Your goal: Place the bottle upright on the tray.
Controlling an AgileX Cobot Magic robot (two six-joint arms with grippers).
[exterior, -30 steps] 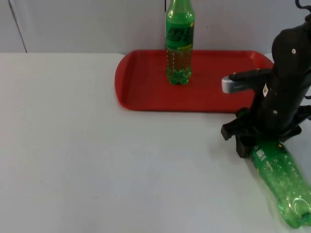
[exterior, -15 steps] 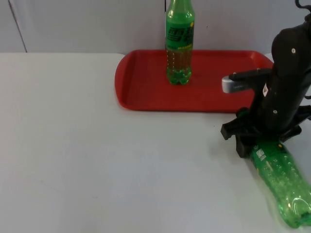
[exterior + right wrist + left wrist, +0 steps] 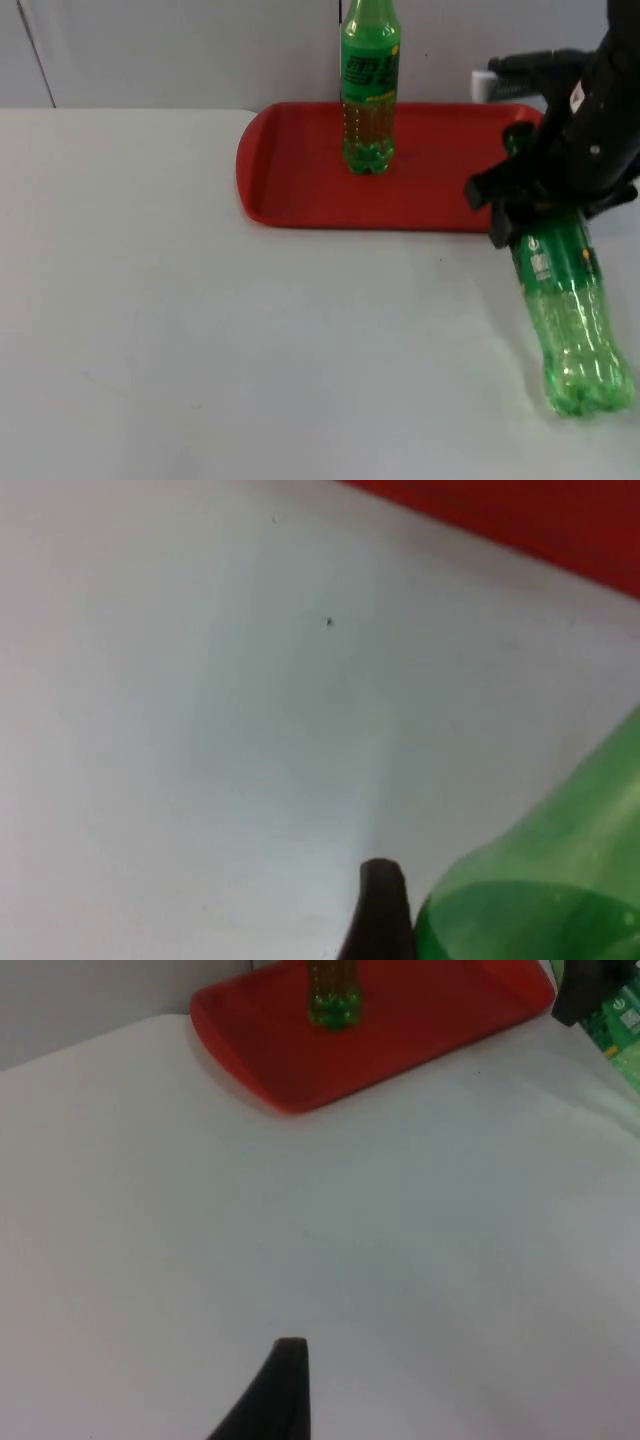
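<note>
- The right gripper [image 3: 530, 215] is at the right side of the desk [image 3: 200, 330], just past the front right corner of the tray [image 3: 290, 190].
- It is clenched around the upper part of a green bottle [image 3: 565, 310], near the bottle's neck.
- This green bottle is tilted, not upright. Its top end is at the gripper and its round bottom end points toward the front right of the desk.
- The bottle is not on the tray. From the top view you cannot tell if its bottom end touches the desk.
- In the right wrist view, the green bottle [image 3: 560, 880] is right beside the black fingertip, with white desk and a strip of red tray beyond it.
- The red tray lies flat at the back of the desk, close to the grey wall [image 3: 180, 50].
- A second green bottle [image 3: 369, 85] stands upright on the tray, in its back middle part. It is well apart from the held bottle.
- The right arm hangs over the tray's right end.
- The left arm waits. Its gripper [image 3: 270, 1400] is above the bare white desk, well apart from the tray, and you cannot tell how its fingers are set.
</note>
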